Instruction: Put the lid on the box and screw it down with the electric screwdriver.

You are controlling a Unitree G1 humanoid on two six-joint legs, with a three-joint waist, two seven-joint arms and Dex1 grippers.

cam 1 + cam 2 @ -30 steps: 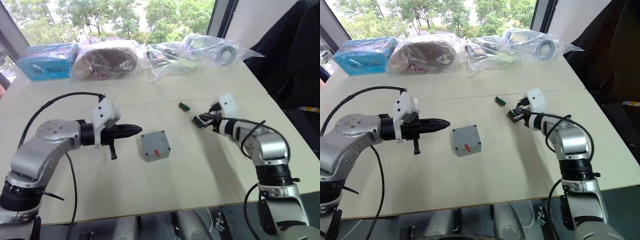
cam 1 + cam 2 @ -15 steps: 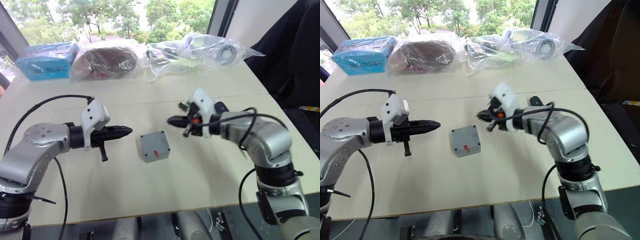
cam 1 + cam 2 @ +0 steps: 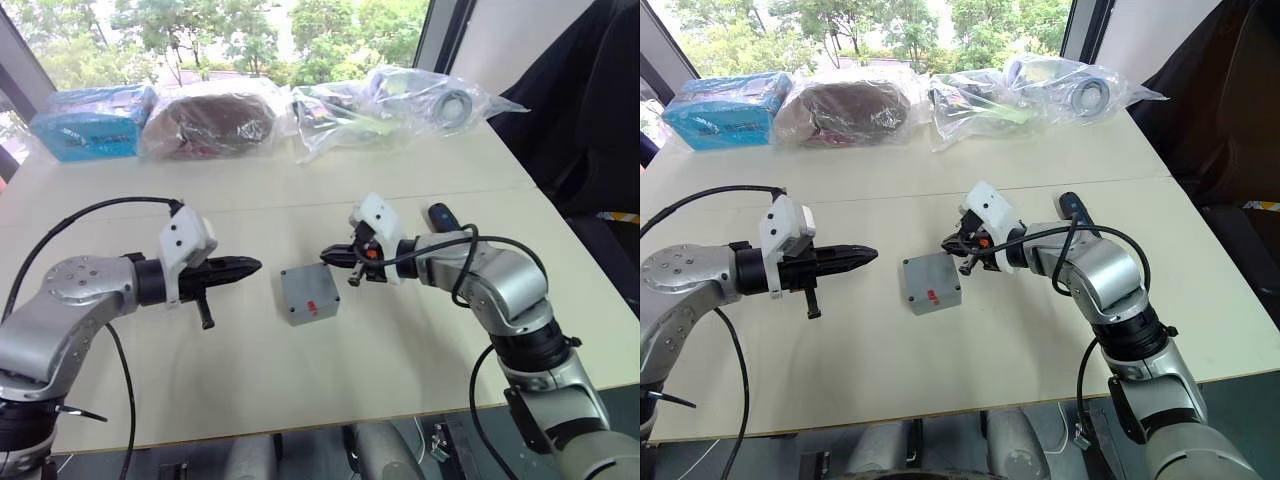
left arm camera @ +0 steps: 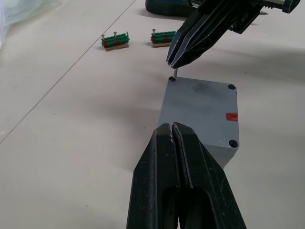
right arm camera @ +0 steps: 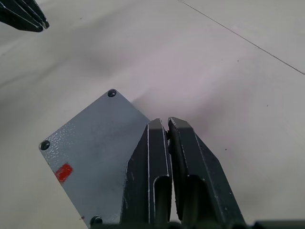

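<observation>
The grey box [image 3: 314, 315] stands mid-table with the flat lid [image 3: 309, 288] lying on top, a red mark on it and dark screws in three corners. My right gripper [image 3: 330, 257] is shut on a small screw [image 4: 175, 73], held upright over the lid's fourth corner hole, the far corner on my right. Left of the box, a short way off, my left gripper [image 3: 255, 265] points at it, shut and holding nothing. The dark blue electric screwdriver [image 3: 440, 214] lies on the table behind my right forearm.
Two small green-and-red pieces [image 4: 116, 41] lie beyond the box near the screwdriver. Plastic bags [image 3: 400, 100] and a blue pack [image 3: 90, 122] line the table's far edge. A dark chair [image 3: 600, 120] stands at the right. A cable [image 3: 110, 210] loops over my left arm.
My right gripper has swung left from the green-and-red pieces to the box and now hovers at its far corner with the screw. My left gripper has drawn back slightly.
</observation>
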